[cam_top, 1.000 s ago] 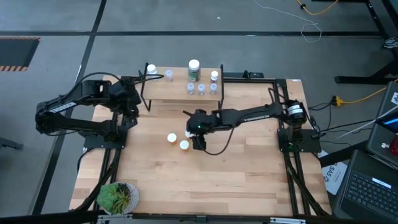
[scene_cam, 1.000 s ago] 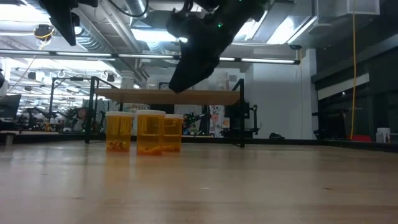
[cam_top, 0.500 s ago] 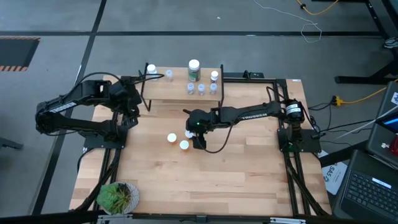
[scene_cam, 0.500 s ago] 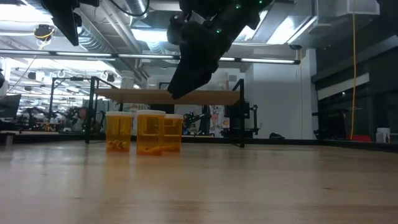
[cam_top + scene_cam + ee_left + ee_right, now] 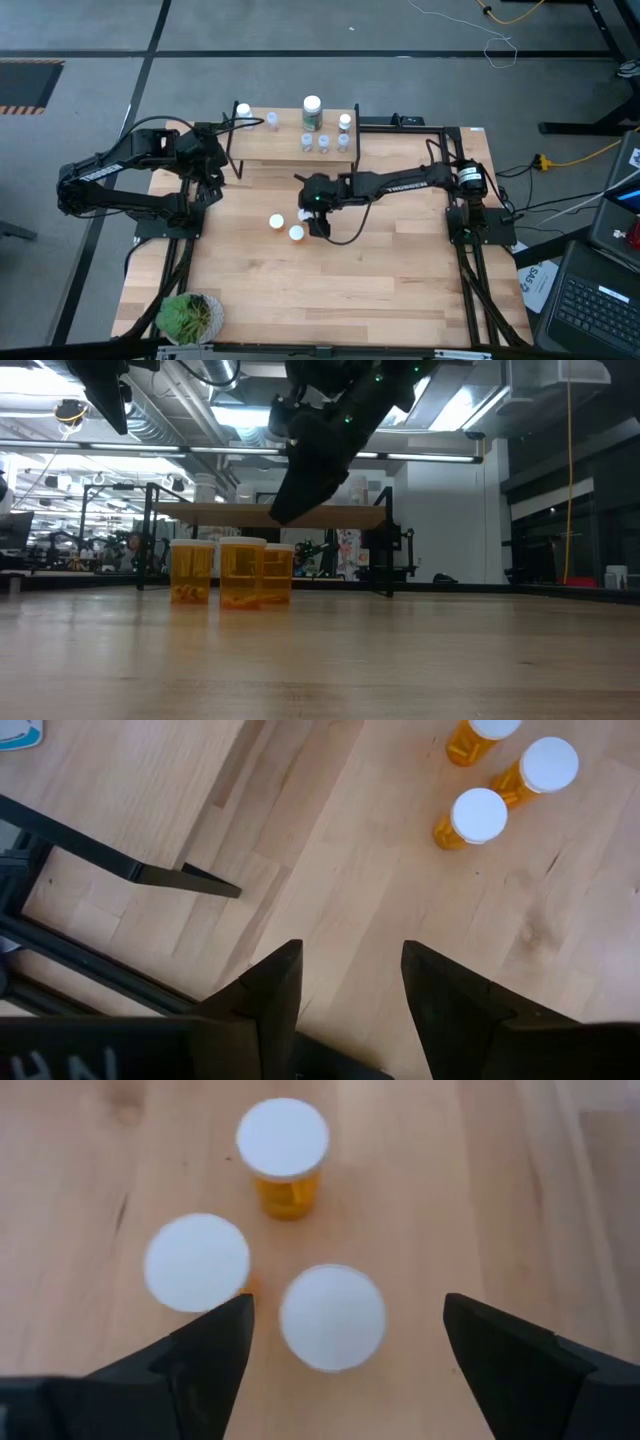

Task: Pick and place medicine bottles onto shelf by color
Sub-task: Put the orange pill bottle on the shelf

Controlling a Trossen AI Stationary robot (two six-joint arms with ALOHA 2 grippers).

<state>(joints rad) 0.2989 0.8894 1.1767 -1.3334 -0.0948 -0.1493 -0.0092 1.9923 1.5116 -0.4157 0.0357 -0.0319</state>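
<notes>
Left gripper (image 5: 222, 165) waits at the table's left edge beside the shelf (image 5: 290, 150); its fingers (image 5: 265, 995) stand apart over bare wood, holding nothing, as before.

Three orange bottles stand on the table in front of the shelf: one (image 5: 276, 221) at left, one (image 5: 296, 233) beside it, and a third (image 5: 304, 214) mostly hidden under the right arm. In the low view they cluster close (image 5: 232, 572), upright.

On the shelf: a green bottle (image 5: 312, 112), a row of small clear bottles (image 5: 324, 143), and two more bottles near its left end (image 5: 257, 117); their colour is probably clear, but the view is poor.

Right gripper (image 5: 318, 222) hangs above the orange group, fingers (image 5: 205, 1355) spread wide around one white cap (image 5: 332, 1317), not touching. Since a second ago it has edged slightly left toward the bottles.
</notes>
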